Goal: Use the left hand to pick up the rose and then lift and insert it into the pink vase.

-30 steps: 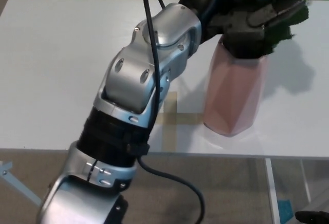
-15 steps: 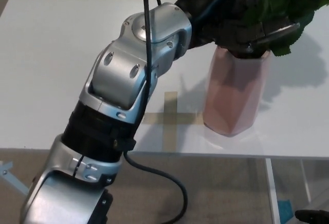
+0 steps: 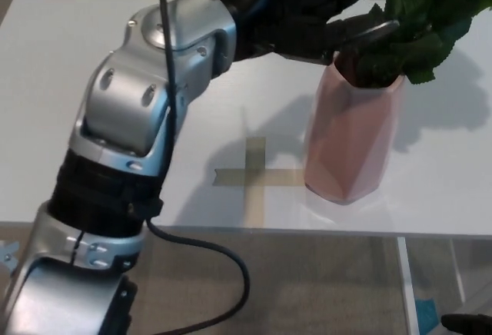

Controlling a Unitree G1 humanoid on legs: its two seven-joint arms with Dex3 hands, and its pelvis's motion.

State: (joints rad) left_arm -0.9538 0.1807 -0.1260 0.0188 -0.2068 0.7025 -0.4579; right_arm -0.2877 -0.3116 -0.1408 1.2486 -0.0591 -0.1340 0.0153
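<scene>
Green-leaved rose [image 3: 427, 20] standing in pink vase [image 3: 352, 137], left hand [image 3: 304, 16] open, fingers spread, holding nothing

rose [image 3: 430, 12]: bloom cut off by top edge | stem hidden in pink vase [image 3: 350, 139]

The rose [image 3: 430, 20] stands in the vase [image 3: 350, 139] on the table [image 3: 61, 104], right of the tape cross [image 3: 254, 175].

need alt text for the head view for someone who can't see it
The robot's left hand, fingers spread open, hovers beside the rim of a pink vase that holds a rose stem with green leaves. The vase stands upright on a white table, just right of a tape cross. The silver left arm fills the left of the picture.
</scene>
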